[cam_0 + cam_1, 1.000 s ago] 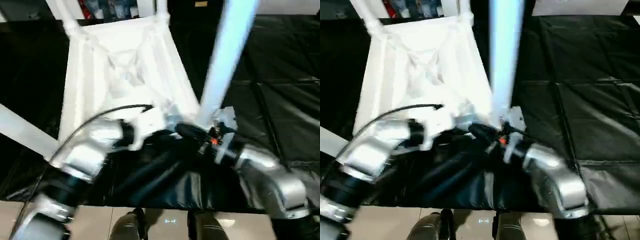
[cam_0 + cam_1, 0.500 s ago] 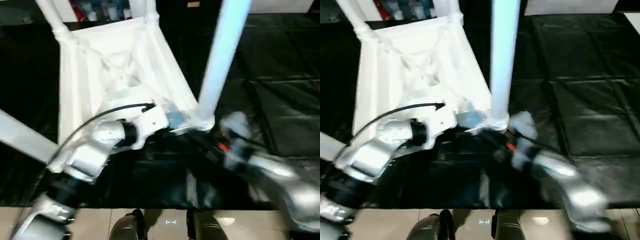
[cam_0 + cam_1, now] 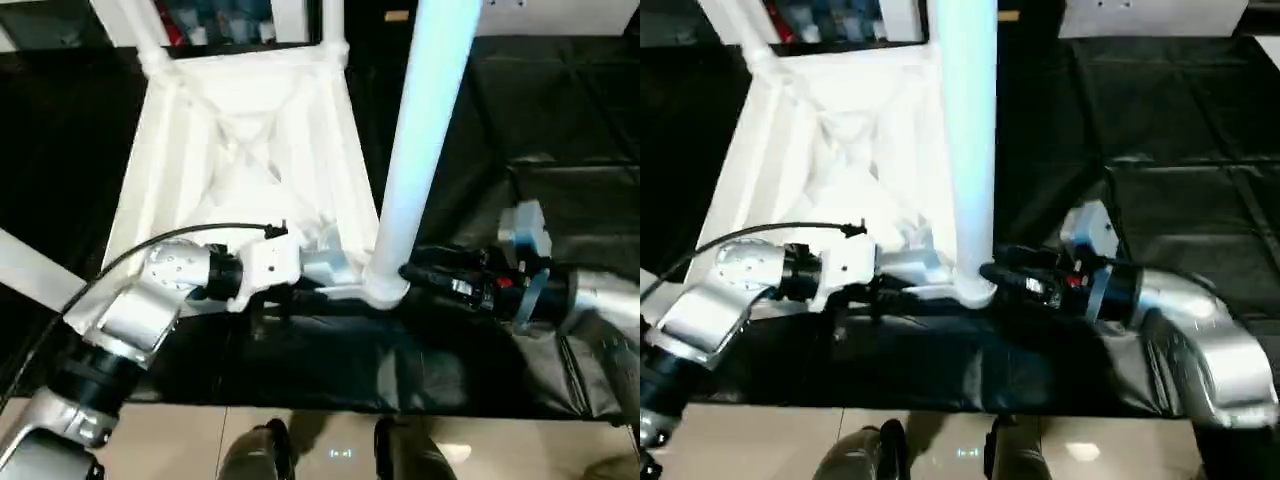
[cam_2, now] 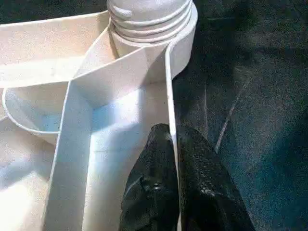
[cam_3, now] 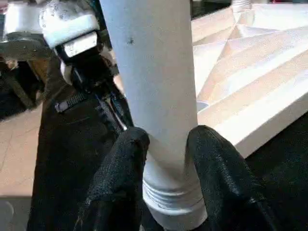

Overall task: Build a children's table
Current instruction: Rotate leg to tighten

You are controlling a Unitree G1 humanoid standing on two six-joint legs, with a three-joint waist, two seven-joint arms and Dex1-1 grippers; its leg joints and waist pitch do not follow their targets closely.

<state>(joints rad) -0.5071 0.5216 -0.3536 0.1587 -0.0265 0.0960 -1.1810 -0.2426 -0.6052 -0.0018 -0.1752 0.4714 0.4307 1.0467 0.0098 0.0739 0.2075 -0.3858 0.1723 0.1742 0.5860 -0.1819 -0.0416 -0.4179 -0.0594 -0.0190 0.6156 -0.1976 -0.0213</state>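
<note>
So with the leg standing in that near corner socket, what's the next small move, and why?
Probably close the right claw on the leg and twist it further in: its fingers straddle the base, threads still show above the socket, and the left claw pinches the tabletop rim.

table top [image 3: 245, 150] upside down on work surface [image 3: 560, 110] | near-right leg [image 3: 415, 150] upright in corner socket

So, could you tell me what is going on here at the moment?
The robot is putting together a white plastic table that lies upside down on a black sheet. Its left claw is shut on the rim of the tabletop by the near corner. Its right claw has its fingers on either side of the leg standing in that corner socket.
</note>
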